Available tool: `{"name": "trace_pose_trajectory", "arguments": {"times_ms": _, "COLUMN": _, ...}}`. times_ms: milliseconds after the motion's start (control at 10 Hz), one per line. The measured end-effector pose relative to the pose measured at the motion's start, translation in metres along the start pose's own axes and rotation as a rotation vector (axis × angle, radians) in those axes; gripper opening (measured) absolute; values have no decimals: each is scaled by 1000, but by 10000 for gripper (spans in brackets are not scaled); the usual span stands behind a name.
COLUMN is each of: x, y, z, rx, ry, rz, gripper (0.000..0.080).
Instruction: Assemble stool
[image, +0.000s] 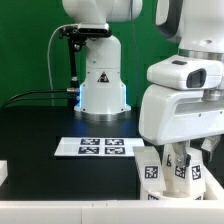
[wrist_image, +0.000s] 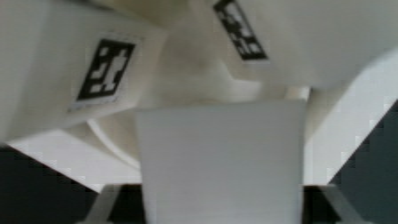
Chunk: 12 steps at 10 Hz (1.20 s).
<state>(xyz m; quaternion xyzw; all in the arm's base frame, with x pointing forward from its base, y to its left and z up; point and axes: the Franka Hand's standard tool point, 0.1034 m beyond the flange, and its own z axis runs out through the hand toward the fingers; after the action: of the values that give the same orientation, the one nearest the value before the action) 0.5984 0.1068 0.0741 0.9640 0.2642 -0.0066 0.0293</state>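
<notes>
A: Where is the stool right now?

B: At the near right of the exterior view, low against the frame edge. The gripper (image: 178, 160) hangs straight down over the legs (image: 152, 170), whose tagged faces stand upright there. The marker board (image: 92, 147) lies flat on the black table (image: 50, 125) to their left, apart from them.

A: Why is the arm planted so squarely above them?

B: My guess is it is seating or turning a leg into the seat, so it wants a vertical line over the socket. The wrist view fits that: a plain white block (wrist_image: 222, 160) fills the middle, with the curved seat rim (wrist_image: 111, 140) behind it and a tagged leg (wrist_image: 111, 70) beside.

A: Is it gripping that block?

B: It looks so, since the block sits dead centre between the dark finger tips at the picture's edge, but I cannot tell for sure. The contact itself is not shown.

A: What else is unclear?

B: The seat disc is cut off in the exterior view, the arm's body hides how many legs stand, and the wrist view is blurred and too close to see any socket.
</notes>
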Motion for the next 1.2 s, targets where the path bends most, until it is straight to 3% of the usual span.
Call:
{"name": "trace_pose_trajectory", "arguments": {"times_ms": 200, "x": 0, "y": 0, "z": 0, "rx": 1, "ry": 1, "rz": 142, "gripper": 333}}
{"name": "trace_pose_trajectory", "arguments": {"times_ms": 500, "x": 5, "y": -6, "z": -3, "rx": 6, "ry": 9, "rz": 696, "gripper": 333}}
{"name": "trace_pose_trajectory", "arguments": {"times_ms": 600, "x": 7, "y": -5, "z": -4, "rx": 28, "ry": 19, "rz": 855, "gripper": 333}}
{"name": "trace_pose_trajectory", "arguments": {"times_ms": 800, "x": 5, "y": 2, "z": -1, "rx": 103, "ry": 32, "rz": 1128, "gripper": 334}}
{"name": "trace_pose_trajectory", "arguments": {"times_ms": 1200, "x": 5, "y": 2, "z": 0, "rx": 110, "ry": 18, "rz": 1392, "gripper": 334}}
